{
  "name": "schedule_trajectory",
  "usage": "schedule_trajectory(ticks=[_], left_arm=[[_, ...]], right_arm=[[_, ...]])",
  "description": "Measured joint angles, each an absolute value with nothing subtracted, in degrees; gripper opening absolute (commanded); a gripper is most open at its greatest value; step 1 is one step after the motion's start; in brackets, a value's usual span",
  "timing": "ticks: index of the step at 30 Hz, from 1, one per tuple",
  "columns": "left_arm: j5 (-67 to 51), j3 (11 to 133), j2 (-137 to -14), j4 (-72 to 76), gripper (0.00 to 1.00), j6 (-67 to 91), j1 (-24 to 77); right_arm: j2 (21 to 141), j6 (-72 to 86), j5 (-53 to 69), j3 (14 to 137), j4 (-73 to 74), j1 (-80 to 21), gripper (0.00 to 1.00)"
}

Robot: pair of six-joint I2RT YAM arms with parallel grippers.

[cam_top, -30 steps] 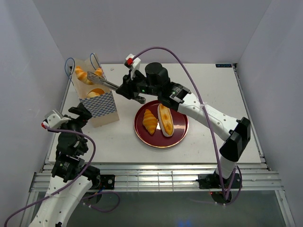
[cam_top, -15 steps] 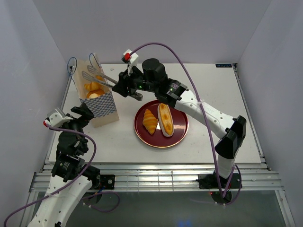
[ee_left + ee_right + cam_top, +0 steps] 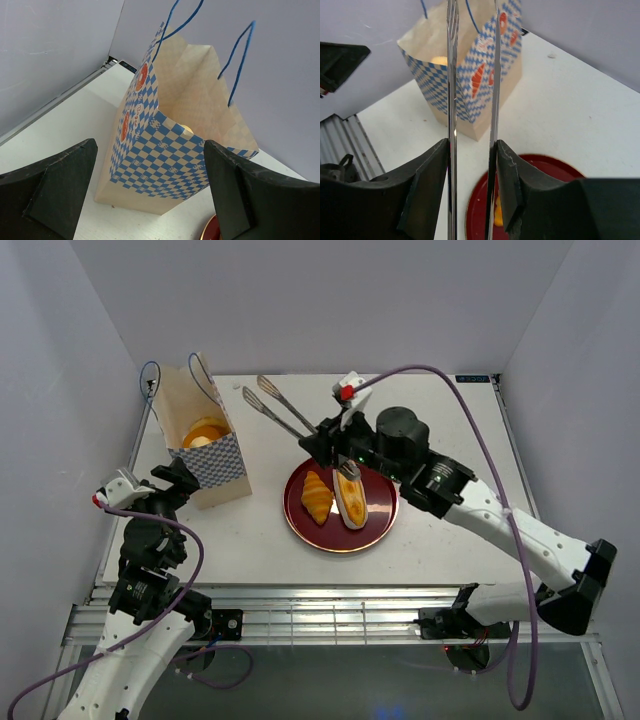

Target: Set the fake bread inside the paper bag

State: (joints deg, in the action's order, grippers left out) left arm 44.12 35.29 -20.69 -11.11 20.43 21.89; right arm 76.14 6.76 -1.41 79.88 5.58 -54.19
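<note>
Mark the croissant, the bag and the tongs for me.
croissant (image 3: 317,496): top view, the middle of its back.
bag (image 3: 213,462): top view, the checkered front band.
tongs (image 3: 251,396): top view, the flat head of one arm.

Light bright, even, diffuse, from above. White table (image 3: 250,530) close to washed out; walls take pale lilac cast. Shadows soft and faint, darkest just beside paper bag (image 3: 212,462) base and under plate (image 3: 375,530) rim. Glossy sheen on red plate. Metal tongs (image 3: 451,100) carry bright streaks in right wrist view. Left gripper fingers (image 3: 55,190) dark, little surface detail, edges slightly soft; bag beyond sharp. Overhead view crisp throughout.
</note>
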Motion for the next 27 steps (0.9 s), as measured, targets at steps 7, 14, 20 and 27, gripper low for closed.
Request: schedule_trajectory(ticks=[7,14,20,27], left_arm=[[44.05,35.29,-20.69,-11.11,0.98,20.38,21.89],[43.38,35.29,-20.88,-11.11,0.98,20.38,21.89],[42.57,35.29,-21.52,-11.11,0.98,20.38,21.89],[41.89,35.29,-22.63,-11.11,0.98,20.38,21.89]], right_arm=[[61.1,6.98,-13.72,59.99,2.04,-54.13,0.49],[48.4,8.25,-29.3,44.56,2.26,-54.13,0.5],[41.39,11.86,-43.94,35.66,4.1,-53.93,0.5],[38.96,16.43,-50.09,28.53,4.93,-48.6,0.52]])
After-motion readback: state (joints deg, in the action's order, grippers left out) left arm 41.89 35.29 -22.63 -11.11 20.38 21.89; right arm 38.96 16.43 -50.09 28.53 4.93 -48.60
